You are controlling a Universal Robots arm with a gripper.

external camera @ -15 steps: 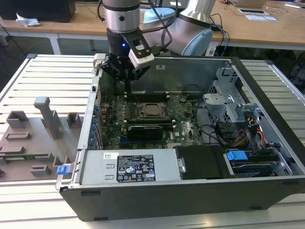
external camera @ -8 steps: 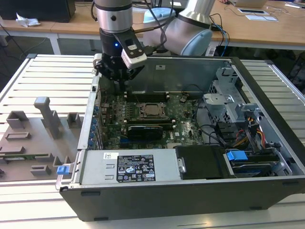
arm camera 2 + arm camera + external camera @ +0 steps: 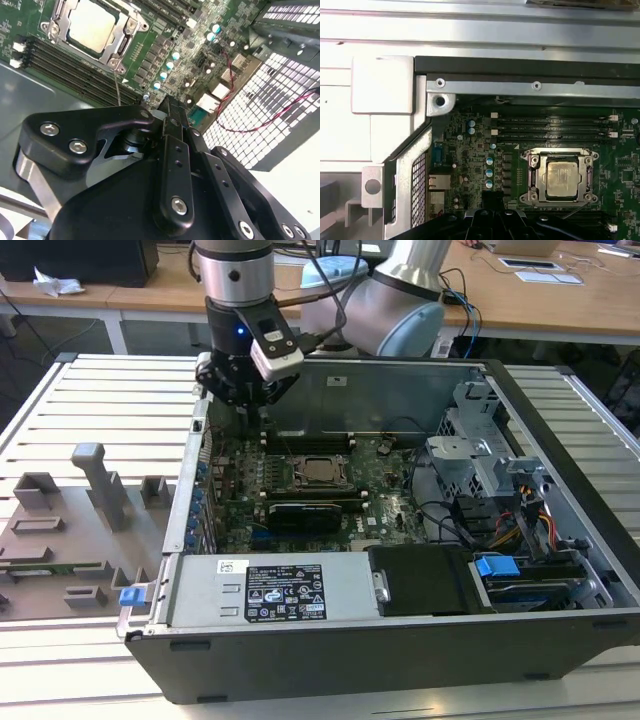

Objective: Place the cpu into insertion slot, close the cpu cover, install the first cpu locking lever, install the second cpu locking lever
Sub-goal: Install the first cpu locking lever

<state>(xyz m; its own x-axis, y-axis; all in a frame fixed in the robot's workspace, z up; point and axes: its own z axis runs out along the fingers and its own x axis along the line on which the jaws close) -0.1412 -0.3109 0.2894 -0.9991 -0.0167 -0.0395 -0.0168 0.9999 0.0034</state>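
Observation:
The cpu (image 3: 322, 472) (image 3: 91, 25) (image 3: 561, 178) lies pale and square in the insertion slot (image 3: 526, 176) on the green motherboard (image 3: 380, 500). The silvery cpu cover (image 3: 559, 153) (image 3: 59, 14) lies flat around it as a frame. A thin metal lever rod (image 3: 118, 87) juts from a corner of the slot toward my gripper. The black gripper (image 3: 246, 400) (image 3: 170, 107) (image 3: 492, 199) hangs above the board's corner near the case's rear wall, on the exterior view's left of the cpu and apart from it. Its fingers look shut, with nothing between them.
The open computer case (image 3: 560, 440) has tall metal walls around the board. Black memory slots (image 3: 550, 127) run beside the slot. A grey power supply (image 3: 270, 590) fills the front and a drive cage (image 3: 480, 460) stands on the exterior view's right. Grey fixtures (image 3: 80, 510) lie outside.

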